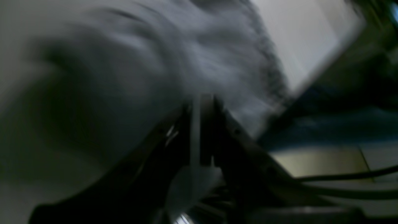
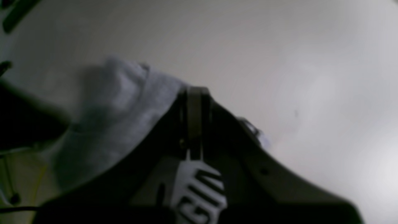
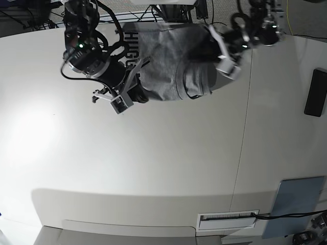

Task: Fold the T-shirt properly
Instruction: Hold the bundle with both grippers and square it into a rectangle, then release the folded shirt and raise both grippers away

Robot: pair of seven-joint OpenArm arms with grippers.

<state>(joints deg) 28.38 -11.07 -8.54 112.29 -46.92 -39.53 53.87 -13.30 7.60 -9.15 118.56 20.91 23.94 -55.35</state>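
Observation:
The heather-grey T-shirt [image 3: 168, 66] hangs bunched between my two arms at the far middle of the table, with black lettering [image 3: 127, 48] showing on its left part. My right gripper [image 3: 135, 88] is shut on the shirt's left edge. In the right wrist view the jaws [image 2: 194, 93] are closed on cloth, with lettered fabric [image 2: 199, 189] between them and grey folds [image 2: 118, 124] to the left. My left gripper [image 3: 209, 43] is shut on the shirt's right side. The left wrist view is blurred: closed jaws [image 1: 202, 102] pinch grey cloth [image 1: 155, 77].
The white table [image 3: 153, 163] has a seam running down its right part. A black flat object [image 3: 315, 93] lies at the right edge and a grey-blue pad [image 3: 294, 206] at the front right corner. Cables and arm bases crowd the far edge.

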